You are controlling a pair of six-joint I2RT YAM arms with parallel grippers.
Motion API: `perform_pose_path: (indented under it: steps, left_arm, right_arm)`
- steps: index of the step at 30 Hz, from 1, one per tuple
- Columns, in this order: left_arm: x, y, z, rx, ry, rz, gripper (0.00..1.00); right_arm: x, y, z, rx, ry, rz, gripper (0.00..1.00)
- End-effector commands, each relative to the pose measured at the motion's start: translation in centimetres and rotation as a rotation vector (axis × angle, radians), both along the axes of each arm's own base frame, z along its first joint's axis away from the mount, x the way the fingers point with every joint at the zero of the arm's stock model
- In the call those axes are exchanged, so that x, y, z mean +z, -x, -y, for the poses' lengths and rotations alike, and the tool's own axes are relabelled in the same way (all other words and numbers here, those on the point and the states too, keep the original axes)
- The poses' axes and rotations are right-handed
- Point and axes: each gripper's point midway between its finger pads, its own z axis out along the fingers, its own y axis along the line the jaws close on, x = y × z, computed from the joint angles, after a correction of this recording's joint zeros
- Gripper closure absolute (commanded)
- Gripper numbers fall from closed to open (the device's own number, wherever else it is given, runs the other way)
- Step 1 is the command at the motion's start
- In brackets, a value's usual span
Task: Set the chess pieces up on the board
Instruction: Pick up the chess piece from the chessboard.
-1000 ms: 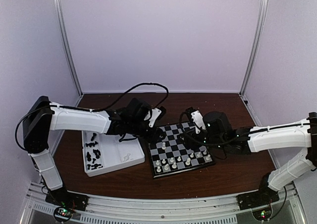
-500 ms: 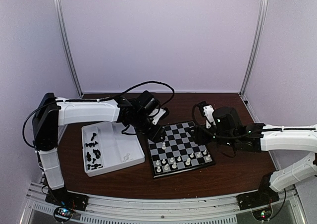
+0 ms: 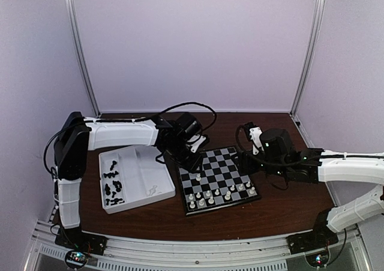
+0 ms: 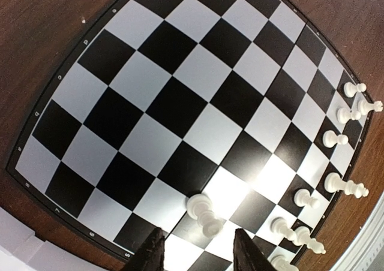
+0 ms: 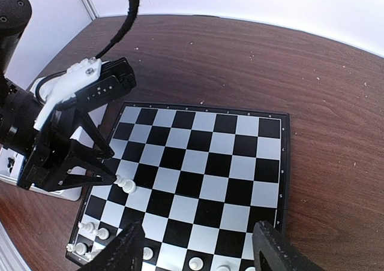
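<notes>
From above, the right fingers (image 3: 246, 157) have drawn back. A second ago they hung over the far right squares of the board (image 3: 225, 166); now they sit beside its right rim, over the bench (image 3: 276, 205). The left arm has stretched out meanwhile, and the left fingers (image 3: 192, 159) now hang over the board's left side. A lone white piece (image 3: 198, 176) stands just past their tips. The other white pieces (image 3: 219, 194) line the edge rows farther off on that side. The black pieces (image 3: 113, 187) lie in the white tray (image 3: 150, 175), well behind the left fingers.

In the left wrist view, the left fingers (image 4: 151, 256) are spread and released, with nothing between them. The white piece (image 4: 204, 214) stands free on its square, just ahead of the gap and touching neither finger. More white pieces (image 4: 345, 184) run along the rim, off to one side of the fingers. The rest of the board (image 4: 174, 106) ahead is bare.

In the right wrist view, the right fingers (image 5: 129, 247) are also wide apart and hold nothing. The board (image 5: 204, 163) lies ahead of them, with the left fingers (image 5: 90, 163) at its far side, tips next to the white piece (image 5: 123, 183).

With the right arm withdrawn, the left has the board to itself. I judge this white piece either just placed or about to be adjusted. The white ranks look unfinished, and no black piece is on the board yet.
</notes>
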Motion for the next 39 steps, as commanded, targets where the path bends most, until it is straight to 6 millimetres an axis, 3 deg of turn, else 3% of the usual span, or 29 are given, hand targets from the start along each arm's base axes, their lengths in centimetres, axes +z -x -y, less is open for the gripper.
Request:
perform_pose_path:
  steps: [1,8,20,28,35,39]
  left_arm:
    - [-0.1,-0.1,0.8,0.008,0.009,-0.017,0.61]
    - [-0.3,0.2,1.5,-0.006,0.023,-0.04,0.61]
    - [-1.2,0.1,1.2,-0.003,-0.009,-0.04,0.81]
    - [-1.3,0.4,1.3,-0.014,-0.022,-0.039,0.75]
    - [-0.8,0.5,1.2,-0.022,-0.037,-0.027,0.93]
    - [0.4,0.7,1.4,-0.032,-0.044,0.0,0.97]
  right_arm:
    - [0.4,-0.3,0.6,-0.031,-0.009,0.007,0.35]
    - [0.2,-0.4,0.7,-0.034,-0.007,0.002,0.35]
    - [-0.1,-0.4,0.6,-0.03,-0.012,-0.006,0.35]
    - [-0.2,-0.4,0.6,-0.03,-0.012,-0.01,0.35]
    - [-0.3,-0.3,0.7,-0.031,-0.013,-0.012,0.35]
    - [-0.3,-0.4,0.8,-0.033,-0.014,-0.013,0.35]
